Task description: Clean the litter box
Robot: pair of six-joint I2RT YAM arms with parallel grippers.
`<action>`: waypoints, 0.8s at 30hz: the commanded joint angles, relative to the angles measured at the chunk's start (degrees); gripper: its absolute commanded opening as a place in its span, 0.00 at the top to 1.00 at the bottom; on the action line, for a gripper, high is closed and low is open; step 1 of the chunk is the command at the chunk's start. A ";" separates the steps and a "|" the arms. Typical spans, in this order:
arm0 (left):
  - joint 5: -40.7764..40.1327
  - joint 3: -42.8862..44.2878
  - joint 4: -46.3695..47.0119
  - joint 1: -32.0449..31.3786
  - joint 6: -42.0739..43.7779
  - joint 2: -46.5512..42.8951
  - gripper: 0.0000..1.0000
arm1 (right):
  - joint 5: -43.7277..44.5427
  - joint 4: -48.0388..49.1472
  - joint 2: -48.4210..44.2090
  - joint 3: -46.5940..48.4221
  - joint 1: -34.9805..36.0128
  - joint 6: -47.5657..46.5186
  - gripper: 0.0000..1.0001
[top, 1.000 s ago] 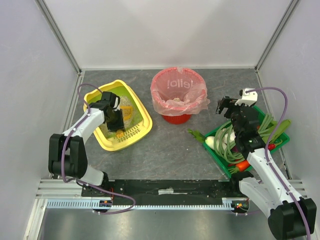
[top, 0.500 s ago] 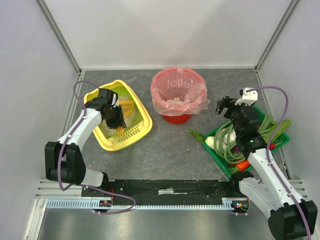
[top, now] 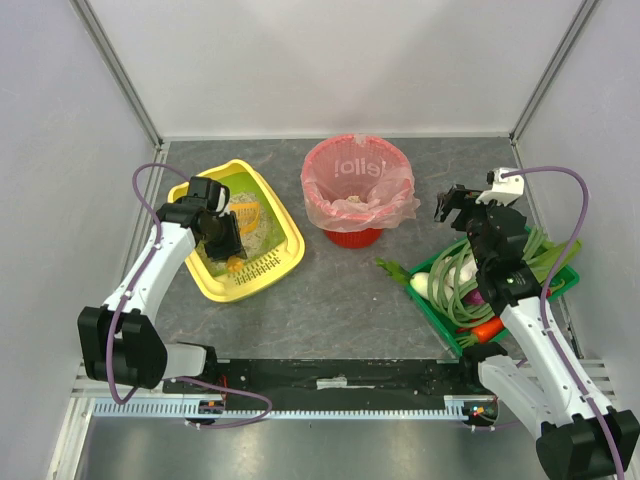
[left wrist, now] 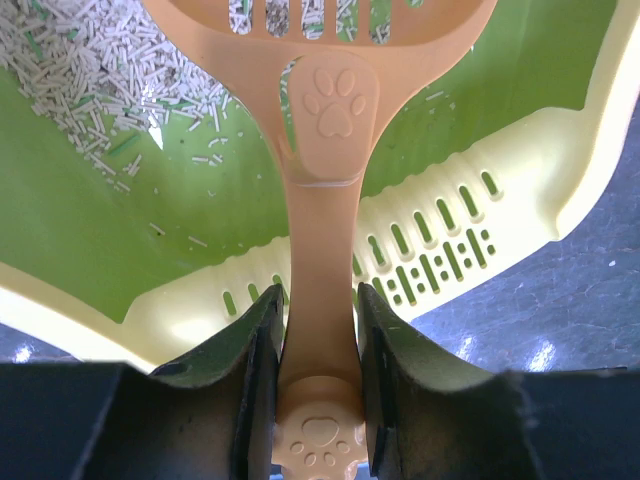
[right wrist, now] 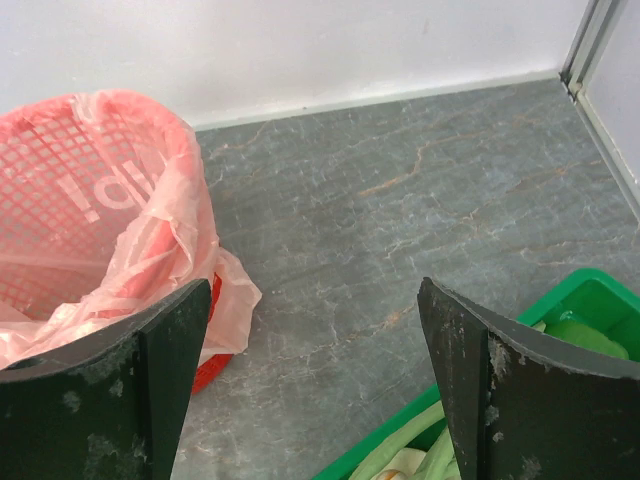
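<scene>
The orange litter scoop (left wrist: 322, 200) was only partly readable. In the left wrist view its slotted head ran off the top edge, and from above the scoop (top: 251, 212) was mostly covered by the left gripper (top: 226, 238). Whether the head carried anything could not be told.

The left gripper (left wrist: 316, 325) was nearly closed, its two fingers clamped against either side of the scoop's handle just above the paw-print end. The handle ran straight away from the gripper over the slotted rim, with the head above the green interior. The right gripper (right wrist: 312, 320) was spread wide and held nothing. It hung over bare table (right wrist: 400, 180) between the red bin with its pink bag (right wrist: 90, 200) and the green tray of vegetables (right wrist: 385, 440).

The litter box (top: 290, 245) sat on the table's left side, close beside the red bin (top: 358, 190). Its long axis ran from far to near, leaning right, with the slotted rim (left wrist: 440, 250) at the near end. Pale pellets (left wrist: 90, 70) lay on its green floor.
</scene>
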 commanded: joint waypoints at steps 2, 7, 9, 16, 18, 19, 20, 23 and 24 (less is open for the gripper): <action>-1.95 1.60 -2.89 -0.06 -4.13 -0.34 0.98 | 5.42 -0.73 1.42 0.82 -0.06 4.58 0.08; -1.16 2.90 1.34 -0.06 -10.98 0.62 0.98 | 8.75 -4.84 3.17 3.00 -0.06 8.44 0.08; -2.13 5.80 -0.15 -0.06 -12.58 2.55 0.98 | 10.61 -6.70 5.27 4.15 0.03 8.98 0.08; -0.11 17.22 -13.42 -0.14 -16.01 11.96 0.98 | 12.73 -20.31 11.70 8.29 -0.06 9.78 0.08; -0.29 20.65 -17.64 -0.14 -16.63 13.46 0.98 | 12.38 -21.55 12.40 7.93 -0.06 9.25 0.08; -0.29 22.75 -19.13 -0.14 -16.98 13.81 0.98 | 12.20 -23.04 12.58 8.28 -0.15 9.25 0.08; -0.11 23.47 -21.23 -0.14 -17.24 13.99 0.98 | 11.85 -23.40 12.93 8.37 -0.06 8.72 0.08; 2.17 26.63 -26.94 -0.14 -17.07 16.62 0.98 | 10.79 -24.37 14.33 8.99 -0.06 8.02 0.08; 2.61 27.16 -27.58 -0.14 -17.24 17.24 0.98 | 10.71 -24.81 14.95 10.12 -0.06 7.84 0.08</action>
